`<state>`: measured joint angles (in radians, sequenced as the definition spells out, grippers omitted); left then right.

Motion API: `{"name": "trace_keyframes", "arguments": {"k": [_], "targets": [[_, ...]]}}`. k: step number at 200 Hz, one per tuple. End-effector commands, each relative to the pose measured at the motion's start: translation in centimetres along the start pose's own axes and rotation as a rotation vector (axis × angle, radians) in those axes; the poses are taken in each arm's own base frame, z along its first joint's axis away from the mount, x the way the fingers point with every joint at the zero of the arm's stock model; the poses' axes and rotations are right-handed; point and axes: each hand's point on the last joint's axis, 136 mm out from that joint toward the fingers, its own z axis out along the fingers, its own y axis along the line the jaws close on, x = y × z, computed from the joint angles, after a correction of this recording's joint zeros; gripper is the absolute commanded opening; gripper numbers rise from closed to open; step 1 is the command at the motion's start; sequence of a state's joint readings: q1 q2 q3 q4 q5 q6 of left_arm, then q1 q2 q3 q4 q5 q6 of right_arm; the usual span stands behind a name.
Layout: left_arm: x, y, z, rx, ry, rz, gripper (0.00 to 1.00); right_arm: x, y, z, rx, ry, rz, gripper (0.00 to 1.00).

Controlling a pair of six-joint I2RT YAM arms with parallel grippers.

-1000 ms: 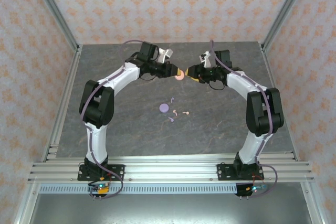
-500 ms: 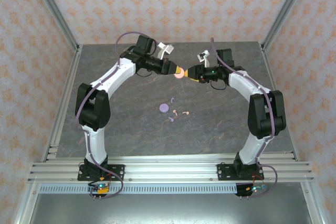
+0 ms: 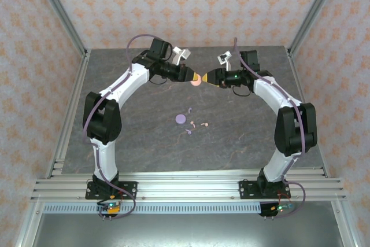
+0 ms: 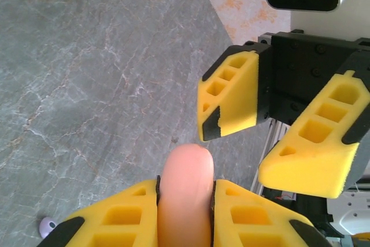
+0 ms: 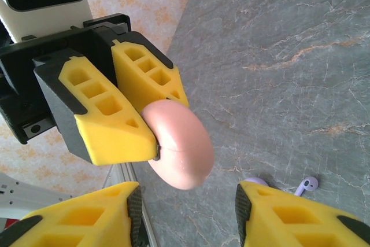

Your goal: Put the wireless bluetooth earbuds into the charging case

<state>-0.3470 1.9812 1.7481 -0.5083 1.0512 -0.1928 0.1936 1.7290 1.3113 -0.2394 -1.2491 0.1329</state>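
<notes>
A: Where's the charging case, and who has it?

B: The pink case (image 3: 197,81) is up off the table (image 3: 133,143) at the far middle. The left gripper (image 3: 194,77) is clamped on it, pads flat against its two broad faces, so about half of the rounded puck juts past the fingertips.

A: And the other hand?

B: The right gripper (image 3: 209,78) faces it from the right with its jaws parted, holding nothing and just short of the case. From the right wrist, the pink case (image 5: 179,146) sits ahead of the gap, nearer the left-hand finger.

A: So the right arm is nearer the free half?

B: Yes. I'd judge it has to centre on that half. The shell looks smooth, glossy and curved, so it could slip on foam-like yellow pads (image 4: 228,99).

A: And the earbuds?

B: They're down on the grey marbled table, well apart from both hands. The pale pink earbuds (image 3: 204,124) and a lavender earbud (image 5: 307,184) lie loose beside the lavender case (image 3: 180,119), tiny and stemmed
</notes>
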Motion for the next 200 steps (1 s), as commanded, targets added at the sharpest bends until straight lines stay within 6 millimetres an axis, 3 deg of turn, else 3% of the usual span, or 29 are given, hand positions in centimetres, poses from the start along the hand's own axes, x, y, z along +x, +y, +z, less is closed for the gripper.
{"name": "trace_keyframes", "arguments": {"k": [1,37,123,200], "targets": [[-0.7,-3.1,-0.7,0.090,-0.008,0.052,0.14,-1.1,2.7,-0.4,-0.062,-0.007,-0.090,0.48],[-0.4,-4.1,-0.6,0.124,0.007,0.075,0.13,-0.6,3.5,0.1,-0.090,0.028,-0.110,0.48],[-1.0,-4.0,-0.8,0.091,-0.012,0.069,0.12,0.6,2.8,0.4,-0.088,0.069,-0.090,0.44],[-1.1,-5.2,-0.9,0.137,-0.013,0.083,0.12,1.0,3.0,0.5,-0.115,0.093,-0.091,0.39]]}}
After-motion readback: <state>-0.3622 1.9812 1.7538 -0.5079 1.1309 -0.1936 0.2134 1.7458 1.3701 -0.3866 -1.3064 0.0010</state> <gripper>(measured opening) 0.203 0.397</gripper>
